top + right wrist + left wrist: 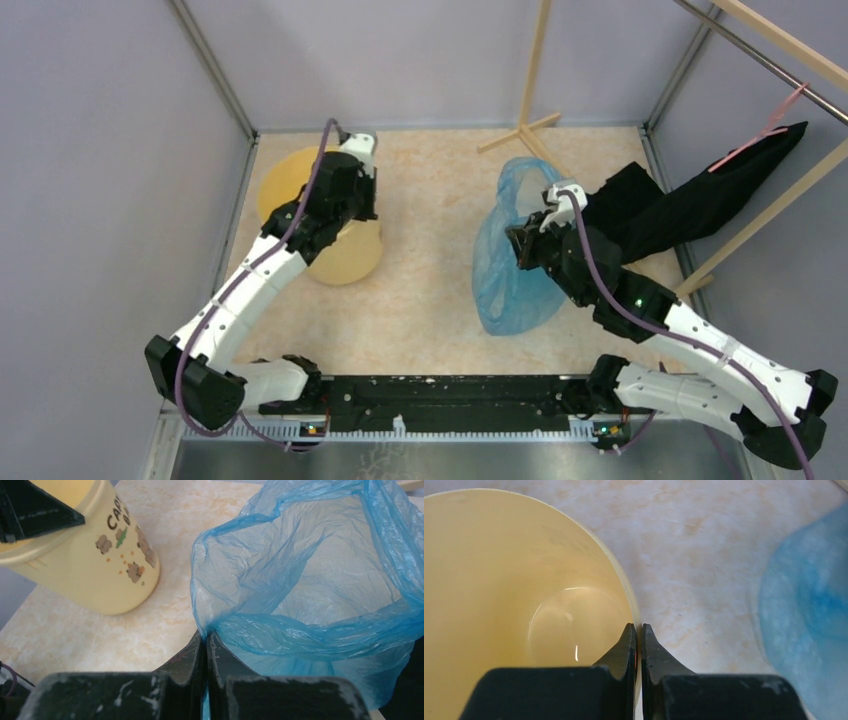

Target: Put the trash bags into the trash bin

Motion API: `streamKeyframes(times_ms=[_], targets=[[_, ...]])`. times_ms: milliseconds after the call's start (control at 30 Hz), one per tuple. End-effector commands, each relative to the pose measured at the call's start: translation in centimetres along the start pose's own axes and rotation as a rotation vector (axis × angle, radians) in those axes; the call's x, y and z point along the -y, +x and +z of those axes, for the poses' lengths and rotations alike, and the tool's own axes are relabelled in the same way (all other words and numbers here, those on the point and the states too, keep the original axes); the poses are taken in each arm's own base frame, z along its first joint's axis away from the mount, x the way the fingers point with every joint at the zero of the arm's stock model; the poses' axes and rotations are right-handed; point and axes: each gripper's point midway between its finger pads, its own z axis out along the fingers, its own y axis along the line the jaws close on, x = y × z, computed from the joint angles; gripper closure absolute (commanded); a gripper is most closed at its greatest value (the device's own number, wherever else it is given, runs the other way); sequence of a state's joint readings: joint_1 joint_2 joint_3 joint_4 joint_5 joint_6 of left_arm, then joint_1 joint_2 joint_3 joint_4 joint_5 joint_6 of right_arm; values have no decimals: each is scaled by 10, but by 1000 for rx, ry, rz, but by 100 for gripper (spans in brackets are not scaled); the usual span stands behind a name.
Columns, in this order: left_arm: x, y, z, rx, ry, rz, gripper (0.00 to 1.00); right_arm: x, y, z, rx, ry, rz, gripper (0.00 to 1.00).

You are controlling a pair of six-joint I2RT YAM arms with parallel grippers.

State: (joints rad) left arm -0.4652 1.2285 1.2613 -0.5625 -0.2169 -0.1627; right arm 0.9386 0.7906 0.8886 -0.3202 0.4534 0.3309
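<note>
The trash bin (352,258) is a pale-yellow bucket at the left of the table, leaning over. My left gripper (322,232) is shut on its rim; in the left wrist view the gripper (639,627) pinches the thin wall, with the bin's empty inside (499,580) to the left. The trash bag (510,285) is light-blue crinkly film at centre right, partly lifted. My right gripper (520,240) is shut on its edge; in the right wrist view the gripper (206,636) holds the bag's mouth (310,580) open. The bin (100,565) shows there too.
A black cloth (690,205) hangs from a pink hanger (760,135) on a wooden rack (790,45) at the right. A wooden stand (530,90) rises at the back. Grey walls enclose the table on three sides.
</note>
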Motion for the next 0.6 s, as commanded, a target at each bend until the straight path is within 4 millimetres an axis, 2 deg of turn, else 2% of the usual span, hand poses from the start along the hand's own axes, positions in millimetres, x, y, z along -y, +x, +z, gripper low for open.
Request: streamKeyframes(times_ms=[0, 233, 400, 567], targets=[[62, -8, -26, 77, 217, 95, 100, -5, -52, -1, 133, 10, -13, 100], [112, 10, -44, 100, 432, 175, 100, -8, -84, 1, 229, 20, -61, 100], [130, 20, -48, 83, 485, 212, 100, -11, -89, 5, 241, 16, -89, 100], [155, 23, -67, 100, 620, 223, 100, -10, -91, 0, 242, 14, -76, 100]])
